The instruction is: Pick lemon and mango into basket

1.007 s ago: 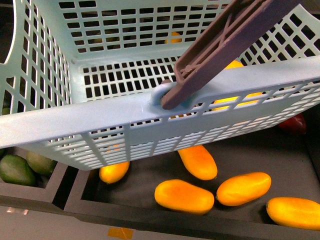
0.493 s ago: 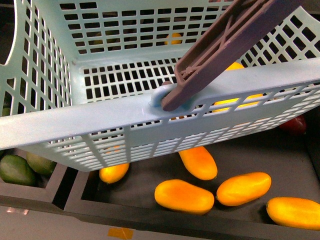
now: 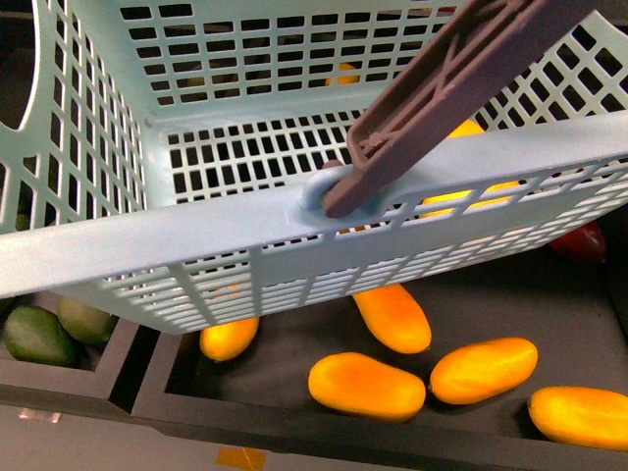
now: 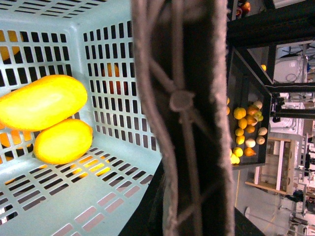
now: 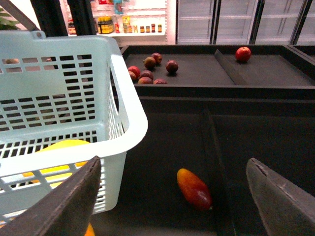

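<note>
We're seeing orange mangoes [image 3: 367, 386] lying in dark bin [image 3: 294, 422], green fruits [image 3: 39, 336] sitting leftward, red apples [image 5: 147, 73] resting beyond.

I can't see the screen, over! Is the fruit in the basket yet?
Right gripper open, holding nothing. Left gripper holding the basket's handle. Two yellow fruits lie touching in the basket, apparently the mango and lemon. Nothing blocking.

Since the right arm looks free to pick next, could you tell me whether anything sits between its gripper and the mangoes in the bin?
No: in the right wrist view the basket sits to the left of the open right gripper. In the front view the basket overhangs part of the mangoes.
</note>
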Available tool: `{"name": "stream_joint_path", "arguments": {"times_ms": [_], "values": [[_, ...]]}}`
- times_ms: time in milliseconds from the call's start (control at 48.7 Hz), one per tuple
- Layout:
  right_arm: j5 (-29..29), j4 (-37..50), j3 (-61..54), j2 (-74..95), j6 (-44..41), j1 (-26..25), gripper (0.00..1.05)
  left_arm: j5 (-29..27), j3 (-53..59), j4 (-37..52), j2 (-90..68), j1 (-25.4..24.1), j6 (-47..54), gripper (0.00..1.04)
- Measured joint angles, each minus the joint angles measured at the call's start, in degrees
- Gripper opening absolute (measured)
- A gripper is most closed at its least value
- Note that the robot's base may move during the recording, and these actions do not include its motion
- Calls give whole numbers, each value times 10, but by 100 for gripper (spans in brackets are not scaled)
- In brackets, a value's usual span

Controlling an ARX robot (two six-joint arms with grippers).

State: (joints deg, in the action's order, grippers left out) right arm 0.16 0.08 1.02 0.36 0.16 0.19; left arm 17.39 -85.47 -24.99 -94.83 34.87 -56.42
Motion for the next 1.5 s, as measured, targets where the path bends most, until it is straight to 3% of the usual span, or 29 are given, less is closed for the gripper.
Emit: {"name": "stream_joint_path", "arguments": {"times_ms": [62,1500], "values": [[1,0,0,-1,0,0,98,0,0,0,0,3,0,6],[-2,-2,0,-2,0,-1,96,5,0,0,-1,2,-1,6]]}}
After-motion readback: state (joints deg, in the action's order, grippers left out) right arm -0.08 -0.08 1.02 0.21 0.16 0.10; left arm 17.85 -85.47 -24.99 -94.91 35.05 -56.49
